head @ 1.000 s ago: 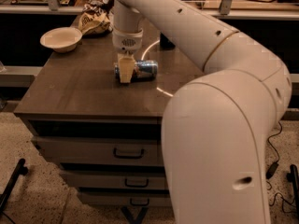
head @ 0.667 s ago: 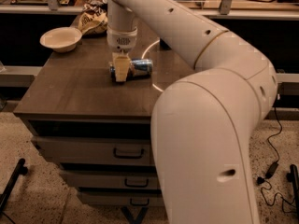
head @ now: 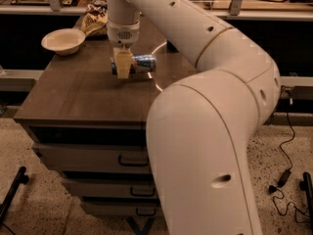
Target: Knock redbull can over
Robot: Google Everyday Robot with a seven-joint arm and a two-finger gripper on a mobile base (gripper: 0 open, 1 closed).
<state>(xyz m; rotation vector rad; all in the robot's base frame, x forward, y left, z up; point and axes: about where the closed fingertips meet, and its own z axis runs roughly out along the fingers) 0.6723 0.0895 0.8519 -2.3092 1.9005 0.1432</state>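
Since the earlier frame the gripper (head: pixel 123 70) has slid a little left and toward the back of the cabinet top (head: pixel 73 94), and the big elbow of the arm (head: pixel 205 146) has swung across so it fills less of the right side of the view. Redbull can (head: pixel 145 62) was already down back then and it's still on its side, held in the gripper just above the dark top. Its long axis runs left to right, with the blue and silver body catching the light.

Where it sits vs the jaws: the gripper hangs straight down from the wrist with its pale tip right in front of the can's left end. Most of the can sticks out to the right of it, and a small dark sliver shows to the left. Honestly can't tell how far the jaws are spread from this angle. The tip is actually touching the can, not just overlapping it in the view.

Other stuff: a white bowl (head: pixel 63 49) sits at the back left corner, with a crinkly snack bag (head: pixel 95 21) just behind it. Drawers (head: pixel 98 155) are under the top, and a black cable (head: pixel 283 177) is on the floor off to the right.
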